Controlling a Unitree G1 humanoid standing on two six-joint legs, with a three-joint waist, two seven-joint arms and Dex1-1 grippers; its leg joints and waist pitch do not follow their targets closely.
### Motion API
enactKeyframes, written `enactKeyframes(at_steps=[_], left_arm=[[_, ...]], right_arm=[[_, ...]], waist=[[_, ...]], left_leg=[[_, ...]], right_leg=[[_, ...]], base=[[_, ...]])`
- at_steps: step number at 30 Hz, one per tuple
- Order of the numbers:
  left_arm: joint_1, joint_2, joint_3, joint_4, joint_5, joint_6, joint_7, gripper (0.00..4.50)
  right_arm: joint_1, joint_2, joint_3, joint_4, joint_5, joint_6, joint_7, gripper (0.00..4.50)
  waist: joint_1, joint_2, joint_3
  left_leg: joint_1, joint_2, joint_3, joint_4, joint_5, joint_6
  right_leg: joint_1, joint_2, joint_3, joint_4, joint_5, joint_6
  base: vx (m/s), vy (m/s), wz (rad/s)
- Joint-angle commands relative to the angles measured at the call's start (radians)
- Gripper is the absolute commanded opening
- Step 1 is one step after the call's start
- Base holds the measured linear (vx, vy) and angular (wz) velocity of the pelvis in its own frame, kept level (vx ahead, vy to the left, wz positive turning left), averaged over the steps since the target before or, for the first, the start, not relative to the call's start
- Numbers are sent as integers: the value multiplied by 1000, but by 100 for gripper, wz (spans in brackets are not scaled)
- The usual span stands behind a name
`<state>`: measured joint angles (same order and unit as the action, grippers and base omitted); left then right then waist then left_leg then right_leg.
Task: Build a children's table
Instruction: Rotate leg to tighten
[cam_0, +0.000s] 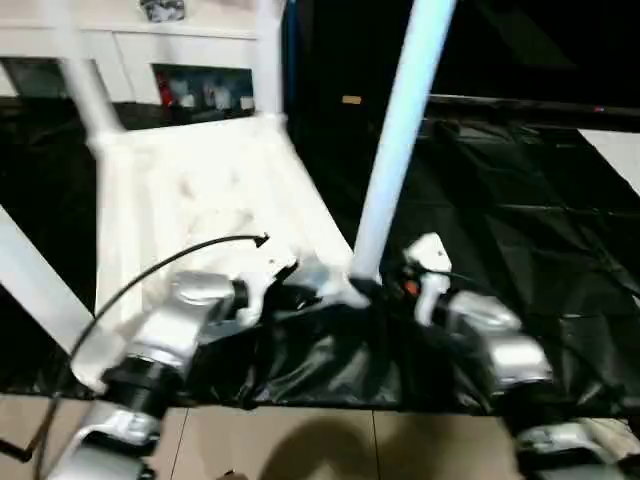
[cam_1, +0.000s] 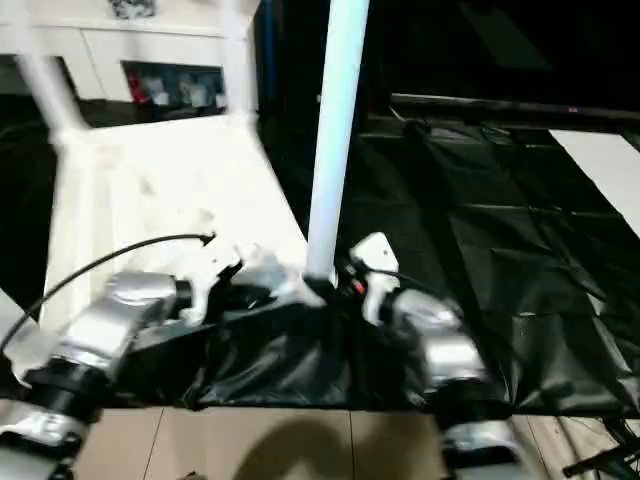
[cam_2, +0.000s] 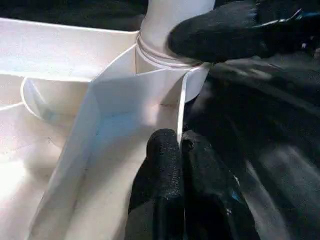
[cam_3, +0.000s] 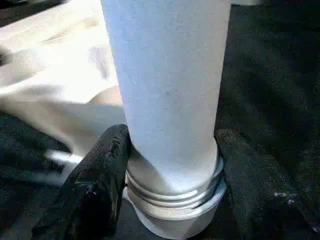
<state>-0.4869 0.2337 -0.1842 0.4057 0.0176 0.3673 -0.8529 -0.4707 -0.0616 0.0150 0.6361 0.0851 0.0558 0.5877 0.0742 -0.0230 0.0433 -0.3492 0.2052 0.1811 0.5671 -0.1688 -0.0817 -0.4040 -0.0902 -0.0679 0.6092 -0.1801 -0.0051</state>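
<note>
A big work table (cam_0: 520, 200) draped in crinkled black sheeting takes up most of the room in front of the robot, with a tiled floor (cam_0: 300, 440) showing at its near edge. On it lies the children's table (cam_0: 200, 200), all white and turned upside down, its ribbed underside facing up and its near corner right at the edge of the sheeting. Legs stand up from its corner sockets; the nearest leg (cam_0: 400, 130) rises tall from the socket closest to the robot, leaning a little, with a ringed collar where it meets the socket. The right gripper (cam_3: 172, 165) has its two black fingers (cam_3: 95, 185) spread to either side of that leg's base, one pressed against each flank just above the collar, so it grasps the leg. The left gripper (cam_2: 180, 150) sits just beside the same corner with its fingers squeezed together on the thin white rim wall of the tabletop, pinching it.
</note>
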Motion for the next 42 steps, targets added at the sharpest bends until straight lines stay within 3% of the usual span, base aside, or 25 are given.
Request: enactKeyframes(at_steps=[1, 3, 4, 6, 7, 10, 13, 21, 27, 35, 42], left_arm=[[-42, -90, -25, -15, -28, -25, 63, 0], [-36, -96, -32, -18, -26, -29, 57, 0], [-32, -93, -33, -24, -27, -32, 49, 0], [-23, -83, -35, -39, -32, -36, 25, 0], [-21, -79, -36, -43, -34, -37, 17, 0], [-4, -46, -40, -62, -46, -40, -33, 0], [7, -24, -39, -73, -55, -48, -69, 0], [24, 79, -55, -93, -89, -53, -265, 0], [30, 143, -74, -111, -119, -36, -384, 0], [37, 193, -107, -132, -147, 1, -497, 0], [45, 205, -113, -142, -150, 0, -506, 0]], right_arm=[[-13, 109, 108, 23, -30, 16, -15, 249], [-19, 122, 111, 17, -39, 2, -34, 249], [-15, 120, 114, 6, -40, -6, -22, 249], [-9, 112, 105, -11, -26, -4, 1, 249], [-8, 110, 100, -14, -20, 0, 7, 304], [-7, 68, 81, -25, 4, 10, 55, 318], [-12, 27, 89, -11, -20, -9, 72, 362], [-20, -140, 124, -10, -18, -51, 349, 362], [-10, -231, 180, -40, 13, -80, 591, 362], [-5, -276, 214, -92, 79, -36, 808, 287], [3, -265, 235, -99, 73, -41, 816, 245]], waist=[[3, -2, -51], [4, 0, -54], [6, -7, -55], [7, -8, -55], [7, -7, -55], [8, -9, -53], [8, -8, -53], [21, -9, -55], [28, -8, -53], [42, -8, -53], [41, -3, -56]], left_leg=[[0, 19, -11, -71, -313, -5], [-2, 18, -9, -71, -296, 2], [-5, 19, -8, -70, -274, 10], [-6, 19, -5, -69, -254, 20], [-7, 19, -5, -69, -247, 22], [-8, 20, -5, -71, -259, 28], [-7, 20, -4, -69, -245, 27], [-4, 21, 1, -62, -216, 55], [-4, 24, 1, -61, -236, 53], [-3, 28, 1, -60, -247, 50], [-3, 25, -1, -60, -241, 35]], right_leg=[[36, -49, 40, -95, -385, -136], [39, -47, 41, -91, -341, -143], [41, -47, 41, -86, -306, -150], [43, -47, 42, -83, -272, -159], [44, -47, 42, -82, -265, -161], [45, -49, 42, -86, -300, -153], [45, -49, 42, -84, -273, -161], [44, -44, 42, -71, -181, -207], [46, -46, 42, -72, -202, -214], [44, -46, 41, -69, -228, -217], [45, -46, 41, -69, -213, -220]], base=[[0, 0, 0], [0, 0, 0], [0, 0, 0], [0, 0, 0], [0, 0, 0], [0, 0, 0], [0, 0, 0], [0, 0, 0], [0, 0, 0], [0, 0, 0], [0, 0, 0]])
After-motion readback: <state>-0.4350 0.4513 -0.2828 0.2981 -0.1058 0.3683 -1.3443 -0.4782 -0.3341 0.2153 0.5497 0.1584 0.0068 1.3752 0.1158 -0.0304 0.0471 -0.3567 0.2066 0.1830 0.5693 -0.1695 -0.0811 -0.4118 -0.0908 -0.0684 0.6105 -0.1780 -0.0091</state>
